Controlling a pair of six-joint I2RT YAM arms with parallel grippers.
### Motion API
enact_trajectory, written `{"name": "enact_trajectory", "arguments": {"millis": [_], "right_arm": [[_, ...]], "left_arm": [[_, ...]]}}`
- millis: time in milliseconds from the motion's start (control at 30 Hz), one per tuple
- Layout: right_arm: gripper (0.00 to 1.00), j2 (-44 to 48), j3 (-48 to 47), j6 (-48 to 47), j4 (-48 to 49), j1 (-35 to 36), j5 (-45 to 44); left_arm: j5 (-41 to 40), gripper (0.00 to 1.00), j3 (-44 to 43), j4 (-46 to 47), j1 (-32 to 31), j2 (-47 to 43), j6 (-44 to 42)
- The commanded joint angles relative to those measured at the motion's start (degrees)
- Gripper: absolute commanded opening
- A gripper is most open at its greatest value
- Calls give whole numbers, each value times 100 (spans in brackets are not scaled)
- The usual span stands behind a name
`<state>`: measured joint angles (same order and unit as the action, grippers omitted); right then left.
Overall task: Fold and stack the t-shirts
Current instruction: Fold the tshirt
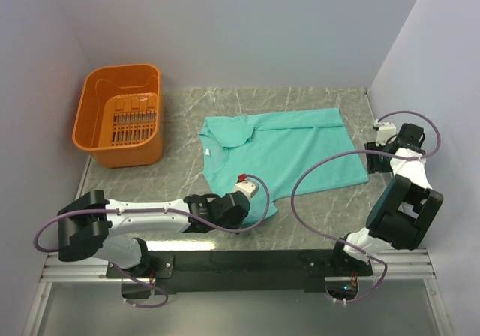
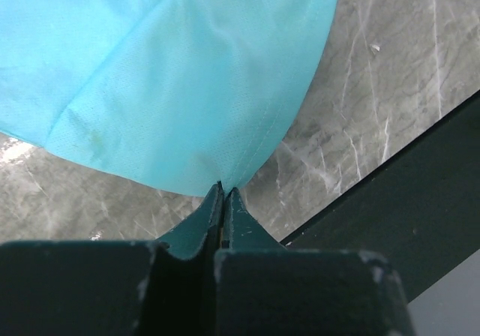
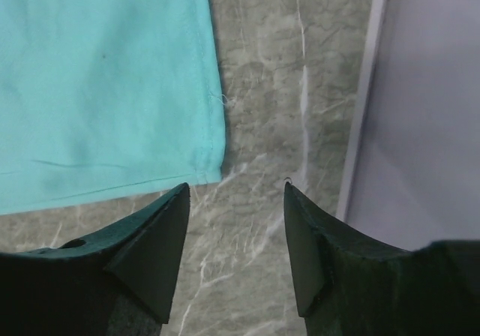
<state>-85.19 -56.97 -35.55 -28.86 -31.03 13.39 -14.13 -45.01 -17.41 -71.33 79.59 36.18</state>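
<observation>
The orange basket (image 1: 120, 153) stands at the far left of the grey marble table (image 1: 172, 190), and from above its slotted floor is the only thing seen inside it. The teal t-shirt (image 1: 292, 152) is not in it: it lies spread on the table to the right of the basket, apart from it, with its collar and small white neck label (image 1: 204, 150) on the side nearest the basket. The left gripper (image 1: 243, 189) sits to the right of the basket and nearer the arm bases, at the shirt's near edge. The overhead view hides its fingertips under the wrist. The left wrist view shows them (image 2: 223, 191) pressed tight together, with the shirt's rounded edge (image 2: 187, 88) pinched between them and the fabric drawn to a point there. It also shows the black rail (image 2: 405, 216) close by. The right gripper (image 1: 376, 158) is much farther right of the basket, past the shirt's far side and close to the side wall (image 1: 420, 66). From above, its state is hard to read. In the right wrist view, the gripper (image 3: 236, 186) stands apart and grasps nothing. It hangs over bare marble, just beside the shirt's hemmed corner (image 3: 214, 172), and a loose thread at that hem shows only there.
</observation>
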Motion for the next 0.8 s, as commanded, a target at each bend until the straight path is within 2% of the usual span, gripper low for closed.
{"name": "enact_trajectory", "arguments": {"millis": [0,367,767], "right_arm": [[59,-323,-25,312,249,-18,-170],[49,-963,-200,154,13,-255,365],[47,-1123,-104,215,-208,-264,665]], "left_arm": [[165,1,-16,80,31,117,143],[103,1,-209,-96,58,408,205],[139,1,-69,44,58,188,222]]}}
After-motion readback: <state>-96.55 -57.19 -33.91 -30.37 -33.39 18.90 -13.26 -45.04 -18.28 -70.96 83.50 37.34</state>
